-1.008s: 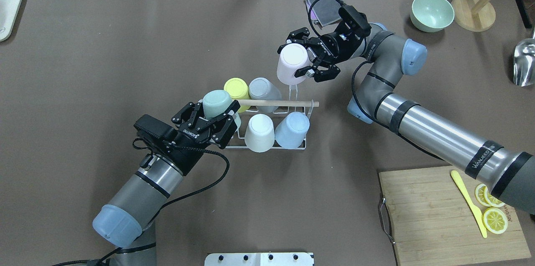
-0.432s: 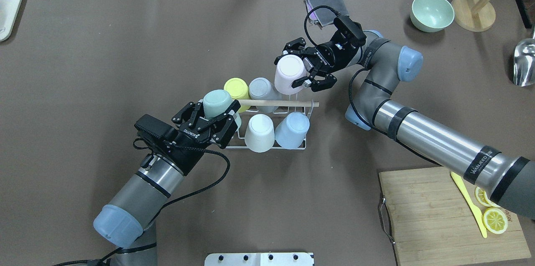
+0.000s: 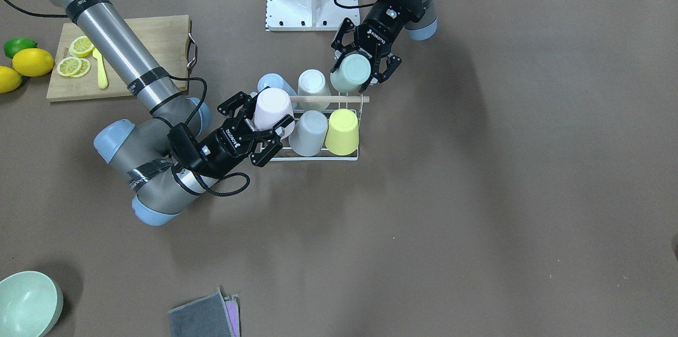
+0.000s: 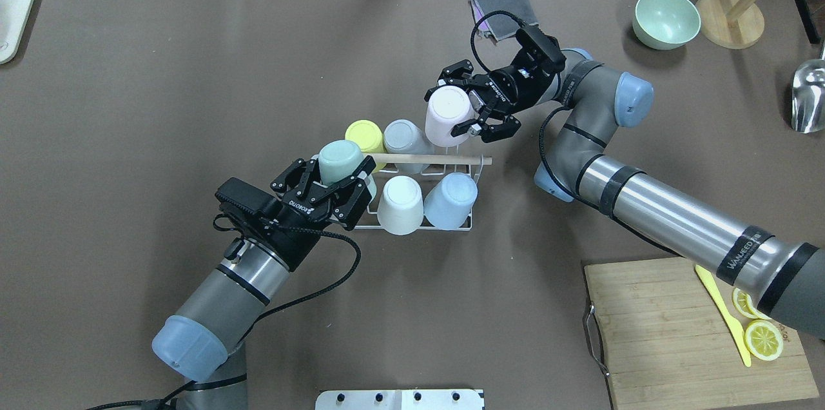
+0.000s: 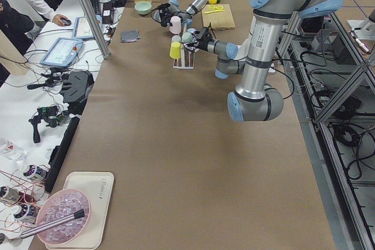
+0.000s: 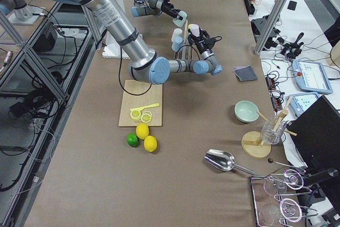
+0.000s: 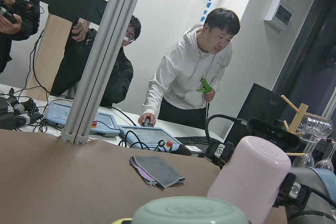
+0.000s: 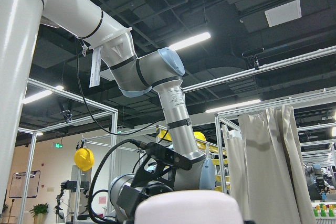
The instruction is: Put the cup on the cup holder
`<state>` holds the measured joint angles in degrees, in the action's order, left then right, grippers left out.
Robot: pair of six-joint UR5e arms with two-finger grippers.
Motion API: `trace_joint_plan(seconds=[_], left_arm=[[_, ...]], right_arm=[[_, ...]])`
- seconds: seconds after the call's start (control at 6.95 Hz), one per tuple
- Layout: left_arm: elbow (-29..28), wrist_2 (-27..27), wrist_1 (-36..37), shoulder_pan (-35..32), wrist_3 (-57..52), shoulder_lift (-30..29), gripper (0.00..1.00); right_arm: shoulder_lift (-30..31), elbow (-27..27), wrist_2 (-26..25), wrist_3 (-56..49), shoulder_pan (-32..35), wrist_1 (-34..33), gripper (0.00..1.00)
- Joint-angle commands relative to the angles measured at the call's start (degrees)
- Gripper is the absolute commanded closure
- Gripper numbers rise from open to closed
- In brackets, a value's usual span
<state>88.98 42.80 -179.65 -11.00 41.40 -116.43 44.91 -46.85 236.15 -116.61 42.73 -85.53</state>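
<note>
The cup holder (image 4: 412,227) is a white wire rack with a wooden dowel handle (image 4: 445,158), mid-table. A yellow cup (image 4: 364,135), a grey cup (image 4: 406,138), a white cup (image 4: 399,205) and a blue cup (image 4: 451,200) sit upside down on it. My left gripper (image 4: 338,169) is shut on an upturned mint green cup (image 4: 339,160) at the rack's near left corner. My right gripper (image 4: 453,104) is shut on an upturned pink cup (image 4: 446,115) just over the rack's far right corner. In the front-facing view the pink cup (image 3: 271,106) touches the rack's end.
A wooden cutting board (image 4: 670,332) with lemon slices and a yellow knife lies near right. A mint bowl (image 4: 666,18), a wooden stand (image 4: 728,18) and a metal scoop (image 4: 809,97) are far right. A grey cloth (image 4: 503,2) lies behind my right wrist.
My right gripper carried the pink cup down and toward the rack, then held. My left arm shifted slightly right with the mint cup.
</note>
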Motion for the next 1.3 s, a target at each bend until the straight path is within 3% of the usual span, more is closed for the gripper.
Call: trace_joint_plan(seconds=[0.0,0.14,0.29,0.43,0.72,1.01,1.15], left_arm=[[-0.3,0.0,0.0,0.0,0.0,-0.2,1.00],[-0.3,0.0,0.0,0.0,-0.1,-0.2,0.96],[-0.3,-0.6,0.0,-0.1,-0.5,-0.2,0.47],[-0.4,-4.7,0.0,0.0,-4.4,-0.2,0.03],[-0.4,-5.2,0.0,0.1,-4.7,-0.3,0.03],[0.4,-5.3,0.0,-0.2,-4.8,-0.4,0.03],[1.1,-5.1,0.2,-2.3,-5.1,-0.1,0.03]], right_arm=[[-0.1,0.1,0.5,-0.7,0.2,-0.3,0.00],[-0.1,0.0,0.6,-0.8,0.7,-0.2,0.00],[0.0,-0.1,0.8,-0.6,1.4,-0.2,0.00],[0.0,-0.1,2.2,-0.3,1.7,-0.3,0.00],[0.1,-0.1,7.3,7.0,3.2,-0.6,0.00],[2.0,-0.8,8.4,29.8,6.0,-3.6,0.00],[3.9,-2.7,11.3,46.7,7.2,-3.8,0.01]])
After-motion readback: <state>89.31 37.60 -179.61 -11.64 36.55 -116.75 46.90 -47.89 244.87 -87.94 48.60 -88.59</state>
